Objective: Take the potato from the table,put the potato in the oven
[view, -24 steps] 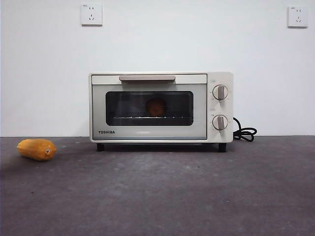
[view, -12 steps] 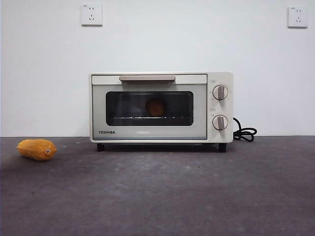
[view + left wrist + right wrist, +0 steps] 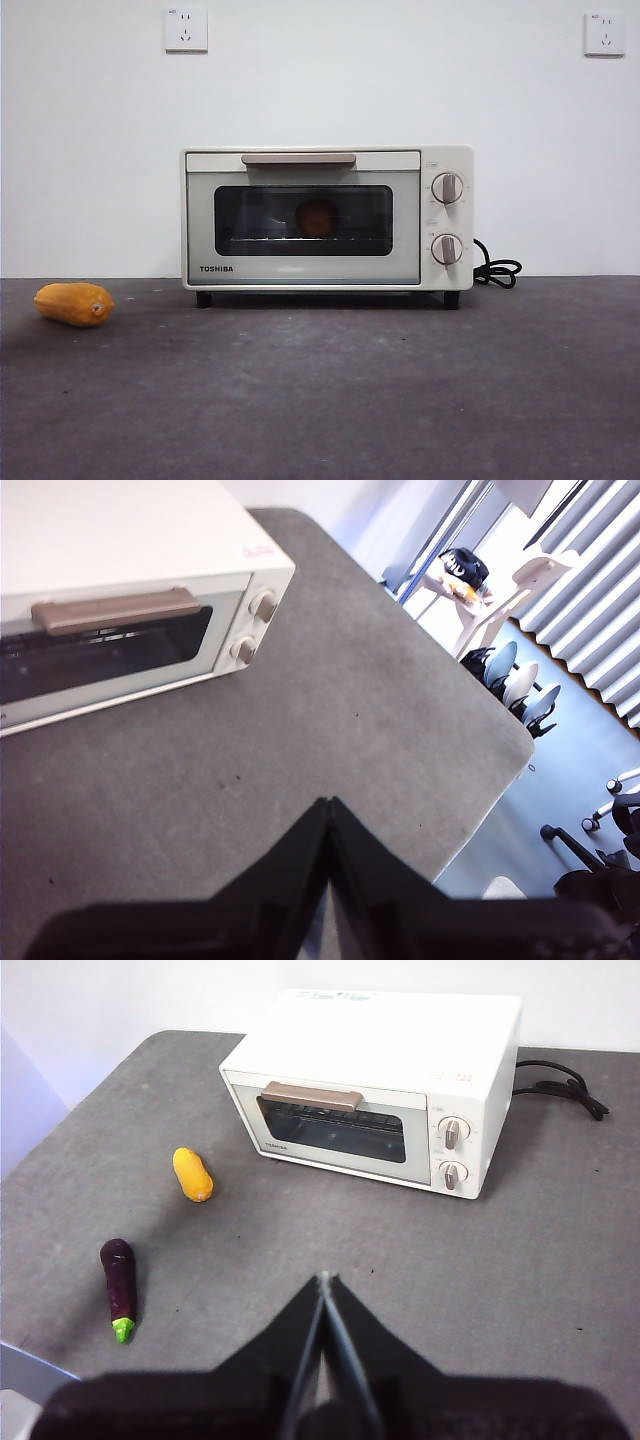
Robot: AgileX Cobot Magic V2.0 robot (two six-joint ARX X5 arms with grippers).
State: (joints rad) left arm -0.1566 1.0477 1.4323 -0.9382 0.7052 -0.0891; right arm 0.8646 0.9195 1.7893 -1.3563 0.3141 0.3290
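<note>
A cream-white boxy Toshiba toaster oven (image 3: 327, 219) stands at the centre of the front view on a dark grey, rough-textured table (image 3: 330, 400), its glass-window door shut beneath a beige bar handle (image 3: 298, 159). Behind the dark window, at its middle, sits a roundish orange-brown matte potato (image 3: 317, 217), resting on the wire rack inside the oven. Two round knobs (image 3: 447, 188) occupy the right-hand panel, one above the other, and a black cord (image 3: 496, 269) loops on the table just beside the oven's right side. An elongated, glossy yellow-orange vegetable (image 3: 75, 303) lies on the table at the left of the frame, well apart from the oven. Two white wall sockets (image 3: 186, 30) are mounted on the white wall at the upper left and upper right. In the right wrist view, a dark purple eggplant with a green stem (image 3: 119, 1274) lies at the lower left, near the yellow-orange vegetable. The right gripper (image 3: 323, 1282) hangs above bare table in front of the oven with its two black jaws pressed together on nothing. The left gripper (image 3: 329, 806) likewise hangs above bare table, off the knob end of the oven, its jaws together and empty.
</note>
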